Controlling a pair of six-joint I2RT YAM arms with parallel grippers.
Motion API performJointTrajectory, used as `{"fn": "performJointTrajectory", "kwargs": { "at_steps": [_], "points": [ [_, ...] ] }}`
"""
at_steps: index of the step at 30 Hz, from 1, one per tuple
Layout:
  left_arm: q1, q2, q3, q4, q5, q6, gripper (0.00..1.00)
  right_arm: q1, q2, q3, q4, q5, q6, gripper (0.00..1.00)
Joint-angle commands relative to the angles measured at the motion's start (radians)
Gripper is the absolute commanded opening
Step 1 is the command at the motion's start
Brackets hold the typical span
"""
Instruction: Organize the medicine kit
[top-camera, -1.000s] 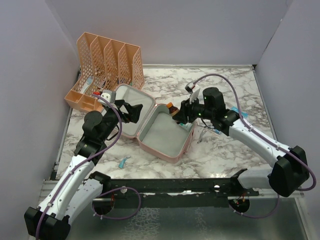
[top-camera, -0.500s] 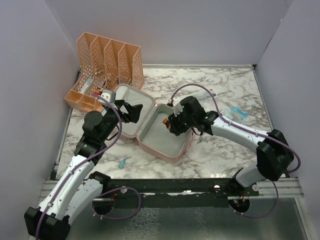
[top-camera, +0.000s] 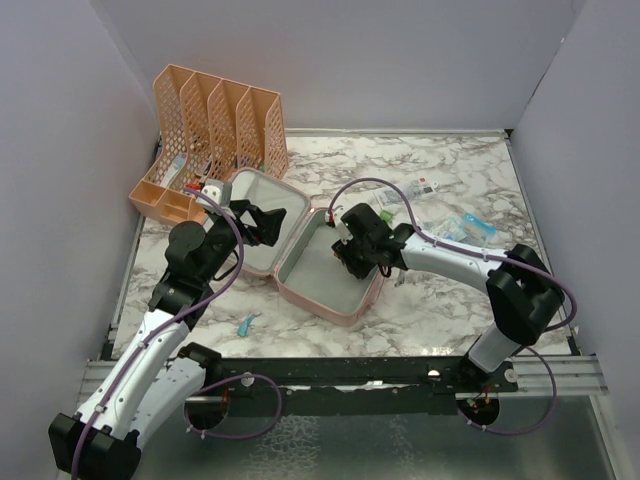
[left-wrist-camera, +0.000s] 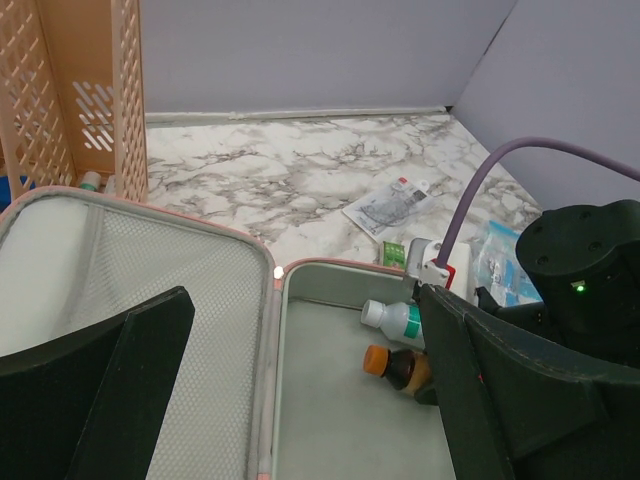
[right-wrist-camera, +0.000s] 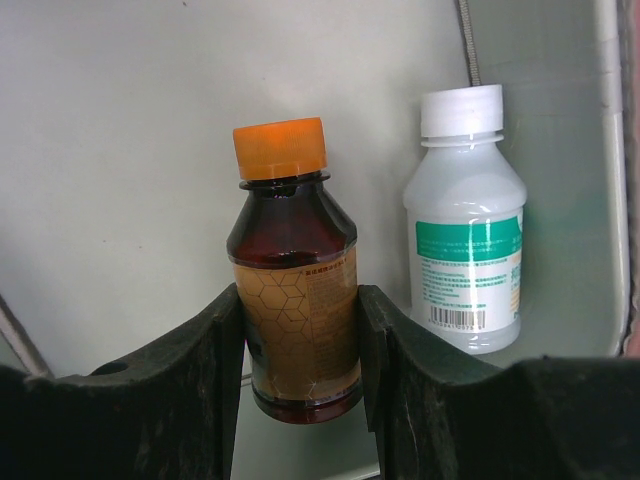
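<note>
The right gripper (right-wrist-camera: 300, 345) has swung down into the open pink medicine kit (top-camera: 322, 305), mid-frame, clamping an orange-capped amber bottle (right-wrist-camera: 295, 290) with honeycomb-print label. Beside it lies a white bottle (right-wrist-camera: 466, 270), green band and barcode, print unreadable. The left gripper (top-camera: 266, 224) gapes wide over the lid (left-wrist-camera: 150, 280).

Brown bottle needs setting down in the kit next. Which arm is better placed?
Right. Its jaws grip the brown bottle, low inside the kit beside the white bottle. The left jaws stand open and empty over the lid.
</note>
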Motion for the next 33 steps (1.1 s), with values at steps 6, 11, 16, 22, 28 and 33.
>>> {"fn": "performJointTrajectory", "kwargs": {
  "at_steps": [6, 11, 16, 22, 28, 33],
  "points": [
    [-0.003, -0.005, 0.009, 0.034, 0.025, -0.007, 0.99, 0.017, 0.041, 0.044, -0.026, 0.142, -0.020, 0.41],
    [-0.003, -0.009, 0.009, 0.031, 0.023, -0.004, 0.99, 0.019, 0.056, 0.066, -0.045, 0.145, -0.009, 0.48],
    [-0.003, -0.010, 0.010, 0.029, 0.021, -0.003, 0.99, 0.019, 0.043, 0.076, -0.065, 0.171, 0.005, 0.51],
    [-0.004, -0.012, 0.011, 0.030, 0.022, -0.004, 0.99, 0.019, 0.038, 0.082, -0.103, 0.227, 0.028, 0.52],
    [-0.004, -0.012, 0.011, 0.029, 0.022, -0.002, 0.99, 0.019, 0.043, 0.081, -0.122, 0.261, 0.048, 0.51],
    [-0.003, -0.012, 0.010, 0.028, 0.021, -0.002, 0.99, 0.019, 0.026, 0.083, -0.125, 0.297, 0.078, 0.47]
  ]
}}
